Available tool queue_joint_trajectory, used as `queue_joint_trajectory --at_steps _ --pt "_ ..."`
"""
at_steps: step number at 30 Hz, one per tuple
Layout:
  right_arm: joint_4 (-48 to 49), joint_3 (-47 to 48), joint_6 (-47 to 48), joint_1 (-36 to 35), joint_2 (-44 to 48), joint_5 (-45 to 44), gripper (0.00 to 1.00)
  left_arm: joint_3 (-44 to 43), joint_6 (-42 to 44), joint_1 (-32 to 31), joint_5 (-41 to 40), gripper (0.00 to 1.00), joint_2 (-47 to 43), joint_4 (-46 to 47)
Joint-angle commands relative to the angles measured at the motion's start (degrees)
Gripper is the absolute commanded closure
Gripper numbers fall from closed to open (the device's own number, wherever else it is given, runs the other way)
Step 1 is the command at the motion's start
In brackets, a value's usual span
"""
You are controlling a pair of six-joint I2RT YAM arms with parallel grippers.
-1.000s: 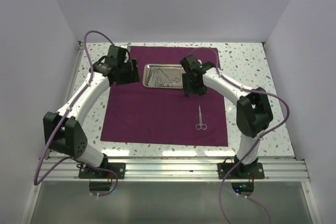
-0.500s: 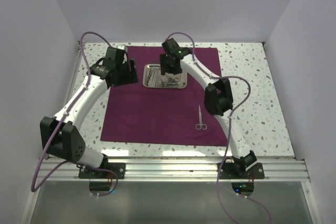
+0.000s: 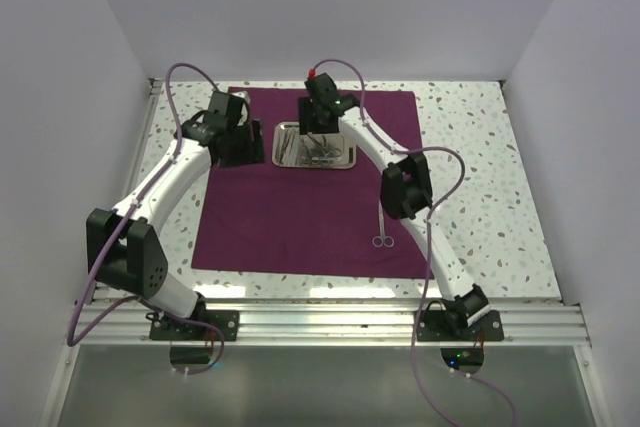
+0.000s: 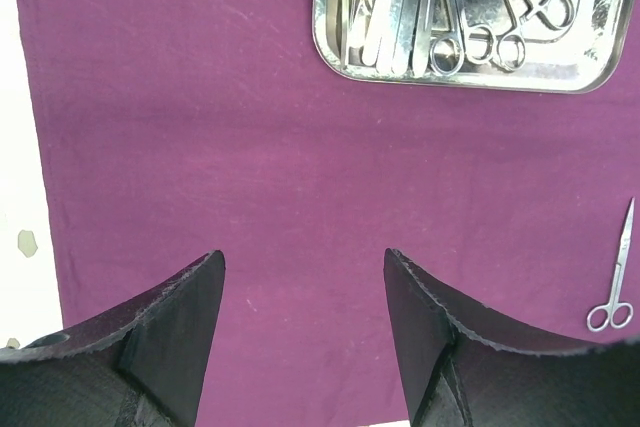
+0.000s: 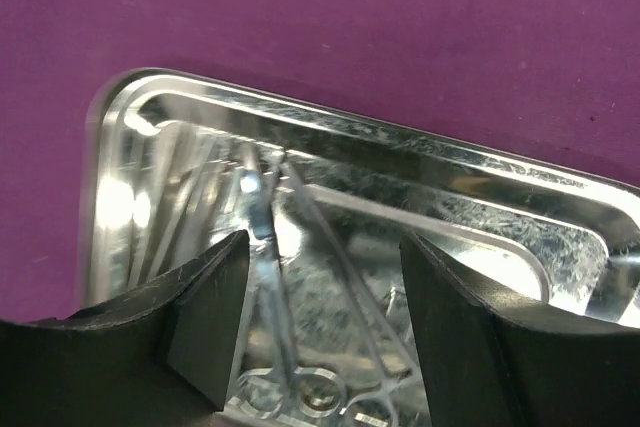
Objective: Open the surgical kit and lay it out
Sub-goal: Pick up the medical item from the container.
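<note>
A robotics lab test cell, dressed as a mock surgical bench.

Plain pale walls [image 3: 330,7] box in a speckled tabletop [image 3: 470,137] on three sides. An aluminium rail [image 3: 330,322] along its near edge carries the left arm [image 3: 168,184] and the right arm [image 3: 437,247], both trailing purple cables [image 3: 175,77]. A maroon cloth [image 3: 300,217] under a steel tray [image 4: 598,42] of thin instruments [image 4: 430,17] gives the surgical note.

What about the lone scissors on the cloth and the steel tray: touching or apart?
Apart. The left wrist view shows the scissors lying on the cloth clear of the tray, purple fabric between them.
</note>
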State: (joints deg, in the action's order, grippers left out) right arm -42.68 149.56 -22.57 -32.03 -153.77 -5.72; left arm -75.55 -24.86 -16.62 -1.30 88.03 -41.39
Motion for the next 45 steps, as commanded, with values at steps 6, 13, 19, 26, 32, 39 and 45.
queue_joint_trajectory --at_steps 6,13,19,26,32,39,45 --pt "-0.30 2.94 4.28 -0.23 -5.75 -5.53 0.36 -1.45 2.36 0.45 0.69 0.31 0.04 0.87" --pt "-4.60 -0.23 6.39 0.48 -5.83 -10.27 0.52 -1.53 2.89 1.85 1.04 0.32 1.18 1.75" --pt "-6.55 -8.56 6.92 3.20 -2.15 -11.16 0.72 -1.53 3.07 2.82 1.04 0.32 1.62 2.19" --pt "-6.45 -11.05 7.28 4.26 -2.05 -9.93 0.83 -0.65 2.63 3.00 2.79 0.32 1.79 3.07" --pt "-7.07 -8.41 6.22 4.35 -4.78 -7.38 1.00 -1.44 2.80 3.00 2.62 0.33 1.88 2.63" --pt "-5.49 -7.70 5.17 4.70 -1.19 -5.89 1.00 -1.27 2.63 3.00 2.88 0.33 2.23 3.06" --pt "-3.55 -8.14 3.23 6.01 6.37 -4.66 1.00 -2.58 2.27 3.00 3.32 0.34 2.94 3.94"
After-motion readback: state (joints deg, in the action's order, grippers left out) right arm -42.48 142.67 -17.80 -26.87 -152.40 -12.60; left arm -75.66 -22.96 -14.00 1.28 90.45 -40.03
